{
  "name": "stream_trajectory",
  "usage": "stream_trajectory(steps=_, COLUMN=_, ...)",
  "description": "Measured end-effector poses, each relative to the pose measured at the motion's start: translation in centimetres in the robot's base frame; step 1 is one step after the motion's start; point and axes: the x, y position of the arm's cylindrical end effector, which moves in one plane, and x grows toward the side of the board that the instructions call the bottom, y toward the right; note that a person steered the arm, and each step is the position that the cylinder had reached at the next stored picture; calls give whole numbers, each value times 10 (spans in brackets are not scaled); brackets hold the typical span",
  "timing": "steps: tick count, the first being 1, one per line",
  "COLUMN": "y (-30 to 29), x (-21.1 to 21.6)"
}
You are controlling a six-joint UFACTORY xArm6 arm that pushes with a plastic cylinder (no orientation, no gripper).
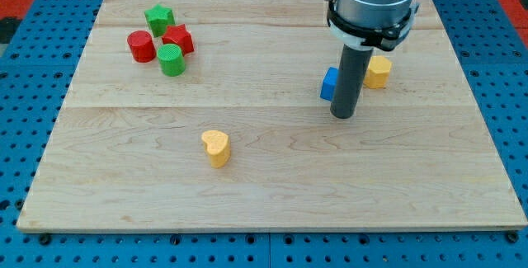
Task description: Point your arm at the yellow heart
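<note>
The yellow heart [216, 147] lies on the wooden board [124, 202], left of centre and toward the view's bottom. My tip [342, 115] rests on the board right of centre, well to the right of the heart and a little higher in the view. A blue block [329, 83] sits just left of and behind the rod, partly hidden by it. A second yellow block [379, 72] sits just right of the rod.
At the view's top left is a cluster: a green star [158, 17], a red block [178, 39], a red cylinder [141, 46] and a green cylinder [172, 59]. A blue perforated surface [25, 95] surrounds the board.
</note>
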Motion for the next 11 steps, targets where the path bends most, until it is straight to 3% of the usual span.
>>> stream_trajectory(steps=1, y=0, x=-38)
stream_trajectory(steps=2, y=0, x=-48)
stream_trajectory(steps=3, y=-10, x=-3)
stream_trajectory(steps=4, y=-23, x=76)
stream_trajectory(steps=5, y=-31, x=104)
stream_trajectory(steps=8, y=-170, x=111)
stream_trajectory(steps=11, y=-179, x=71)
